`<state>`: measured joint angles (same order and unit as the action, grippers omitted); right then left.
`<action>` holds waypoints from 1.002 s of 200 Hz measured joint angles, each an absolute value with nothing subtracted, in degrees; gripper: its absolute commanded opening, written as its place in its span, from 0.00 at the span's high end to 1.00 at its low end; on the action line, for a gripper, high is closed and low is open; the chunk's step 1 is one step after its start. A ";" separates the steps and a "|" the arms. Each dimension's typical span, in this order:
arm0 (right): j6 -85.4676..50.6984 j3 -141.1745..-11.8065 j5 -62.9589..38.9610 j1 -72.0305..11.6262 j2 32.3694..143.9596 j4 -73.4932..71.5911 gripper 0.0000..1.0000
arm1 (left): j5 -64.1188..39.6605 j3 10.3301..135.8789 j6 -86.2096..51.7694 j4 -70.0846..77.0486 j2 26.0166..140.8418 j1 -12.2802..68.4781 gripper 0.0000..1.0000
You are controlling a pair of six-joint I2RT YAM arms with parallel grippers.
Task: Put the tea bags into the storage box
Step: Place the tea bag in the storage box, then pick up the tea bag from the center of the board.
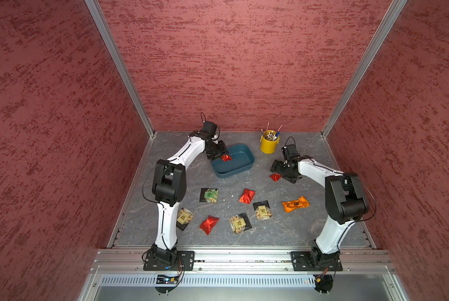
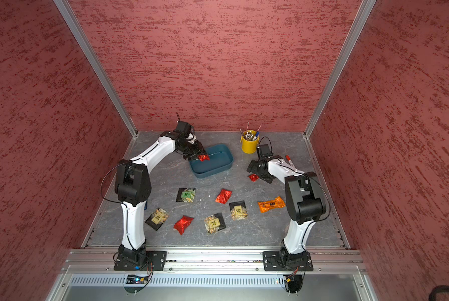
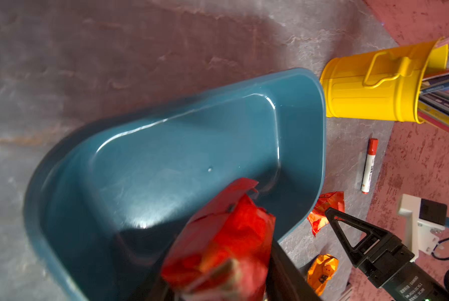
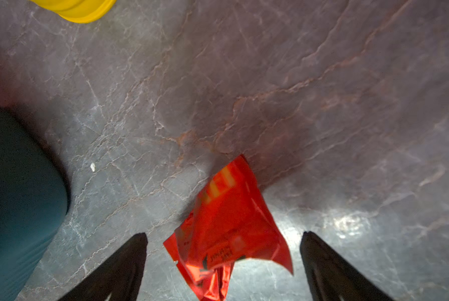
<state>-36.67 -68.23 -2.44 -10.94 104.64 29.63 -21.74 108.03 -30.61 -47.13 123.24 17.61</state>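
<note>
Far left: left end effector (image 1: 222, 155) pinches a red packet (image 1: 226, 157) above the box (image 1: 234, 174), at its left end. In front, seven packets (image 1: 247, 196) lie loose on the surface (image 1: 140, 208). A pencil cup (image 1: 269, 144) stands right of the box, apart. Further right, the right end effector (image 4: 224, 234) is spread, straddling a second red packet (image 1: 275, 177). A marker (image 2: 289, 160) lies behind that arm.

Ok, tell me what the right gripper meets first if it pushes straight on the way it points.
Probably the red foil sachet: it lies on the table between the jaws of the open right gripper. Depth is unclear, so the tips might touch the table beside it first.
</note>
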 measured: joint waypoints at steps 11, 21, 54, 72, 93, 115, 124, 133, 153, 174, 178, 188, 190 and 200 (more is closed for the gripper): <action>-36.64 -68.29 -2.44 -10.87 105.03 29.61 0.07 | -22.11 109.08 -30.39 -47.13 124.38 17.65 0.31; -36.64 -68.42 -2.46 -10.76 105.47 29.58 0.08 | -22.31 109.67 -30.59 -46.98 125.12 17.69 0.26; -36.64 -68.97 -2.79 -10.63 106.41 29.41 0.19 | -22.85 109.97 -30.30 -47.00 125.80 17.74 0.17; -36.71 -68.97 -3.01 -10.63 106.41 29.34 0.27 | -22.94 110.59 -29.89 -47.11 125.78 17.74 0.15; -36.82 -68.97 -3.38 -10.63 106.41 29.32 0.36 | -22.92 110.67 -29.54 -47.53 125.34 17.63 0.15; -37.08 -68.97 -3.62 -10.63 106.41 29.17 0.42 | -22.90 109.12 -29.45 -47.88 122.83 17.10 0.14; -37.08 -68.95 -3.73 -10.63 106.41 28.88 0.44 | -22.90 107.70 -29.30 -48.01 120.92 16.75 0.14; -37.08 -68.95 -3.84 -10.63 106.41 28.56 0.48 | -22.90 106.06 -29.17 -47.99 118.72 16.29 0.14; -37.04 -68.93 -4.08 -10.61 106.41 27.90 0.55 | -22.76 102.08 -28.88 -47.97 113.34 14.98 0.14; -36.71 -68.93 -4.71 -10.61 106.41 27.22 0.63 | -22.22 97.36 -28.62 -47.94 107.83 13.72 0.14; -36.60 -68.93 -4.84 -10.61 106.41 27.14 0.63 | -22.04 96.20 -28.60 -47.97 106.63 13.43 0.14; -36.42 -68.86 -5.15 -10.61 106.39 26.89 0.63 | -21.65 93.30 -28.60 -47.94 103.92 12.99 0.14; -36.42 -68.79 -5.19 -10.61 106.39 26.79 0.63 | -21.56 92.58 -28.58 -47.94 103.31 12.88 0.14; -36.23 -68.40 -5.56 -10.61 106.28 26.20 0.62 | -20.97 89.52 -28.60 -48.14 100.68 12.62 0.14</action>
<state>-36.23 -68.40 -5.56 -10.61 106.28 26.20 -20.97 89.52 -28.60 -48.14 100.68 12.62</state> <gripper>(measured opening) 0.375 0.862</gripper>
